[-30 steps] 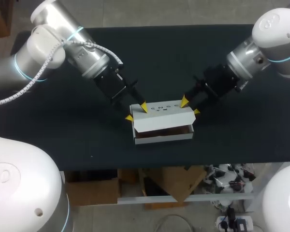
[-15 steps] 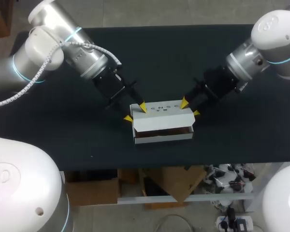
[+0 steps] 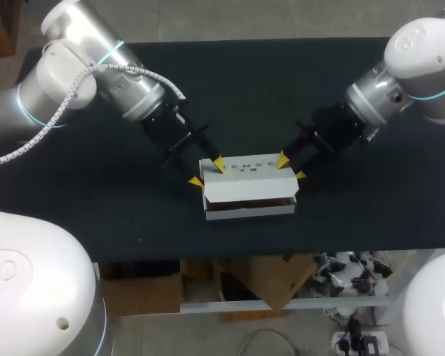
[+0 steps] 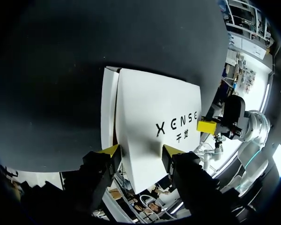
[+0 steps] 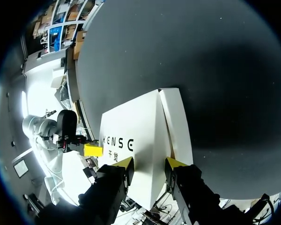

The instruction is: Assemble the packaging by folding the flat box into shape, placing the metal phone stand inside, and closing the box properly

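Observation:
The white box lies mid-table with its printed lid nearly down. A thin dark slit stays along the front, and whatever is inside is hidden. My left gripper straddles the box's left end, one yellow tip over the lid and one outside the left side. In the left wrist view the box sits between the left gripper's fingers, which stand slightly apart from it, open. My right gripper straddles the right end. There the right gripper is open, its fingers wide apart around the box.
The black table is bare around the box, with room behind it and to both sides. The table's front edge runs a short way in front of the box.
The lid has sunk a little, narrowing the front slit. My left gripper's fingers have spread slightly. Neither arm has shifted noticeably.

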`<action>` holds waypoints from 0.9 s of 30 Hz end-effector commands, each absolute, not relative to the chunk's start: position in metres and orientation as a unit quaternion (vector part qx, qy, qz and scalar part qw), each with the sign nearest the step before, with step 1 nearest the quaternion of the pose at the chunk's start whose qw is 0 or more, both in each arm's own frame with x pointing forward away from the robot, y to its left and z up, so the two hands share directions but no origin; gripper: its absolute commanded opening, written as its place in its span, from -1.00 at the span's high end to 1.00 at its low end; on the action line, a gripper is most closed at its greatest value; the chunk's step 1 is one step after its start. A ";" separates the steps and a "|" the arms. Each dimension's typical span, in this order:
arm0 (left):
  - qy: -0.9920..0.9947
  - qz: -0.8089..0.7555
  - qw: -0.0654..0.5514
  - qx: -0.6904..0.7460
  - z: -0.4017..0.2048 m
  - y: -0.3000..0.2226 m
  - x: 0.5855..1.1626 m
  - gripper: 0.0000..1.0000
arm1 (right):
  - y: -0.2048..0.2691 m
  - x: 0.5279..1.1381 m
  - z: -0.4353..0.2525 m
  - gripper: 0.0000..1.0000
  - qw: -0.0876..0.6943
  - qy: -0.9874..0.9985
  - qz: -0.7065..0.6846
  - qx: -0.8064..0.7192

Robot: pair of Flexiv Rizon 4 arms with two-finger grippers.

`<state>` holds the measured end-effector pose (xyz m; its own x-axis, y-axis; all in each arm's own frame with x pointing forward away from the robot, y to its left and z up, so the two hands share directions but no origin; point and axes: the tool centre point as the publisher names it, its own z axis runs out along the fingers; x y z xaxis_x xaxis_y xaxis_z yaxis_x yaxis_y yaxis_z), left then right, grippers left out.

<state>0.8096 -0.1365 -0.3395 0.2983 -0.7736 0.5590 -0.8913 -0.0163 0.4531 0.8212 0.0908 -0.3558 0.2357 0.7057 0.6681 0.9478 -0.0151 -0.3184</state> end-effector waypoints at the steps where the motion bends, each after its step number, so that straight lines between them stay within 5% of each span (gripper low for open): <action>1: -0.589 0.079 0.379 0.709 -0.338 -0.136 0.809 -0.15 | 0.092 0.822 -0.359 0.11 0.372 -0.596 -0.164 -0.693; 27: -0.613 0.117 0.326 0.710 -0.331 -0.126 0.804 -0.44 | 0.095 0.822 -0.362 0.09 0.371 -0.600 -0.165 -0.689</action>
<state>0.8095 -0.1292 -0.3352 0.2263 -0.7958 0.5617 -0.9412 -0.0302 0.3364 0.8224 0.0941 -0.3605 0.2255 0.7059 0.6714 0.9499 -0.0061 -0.3126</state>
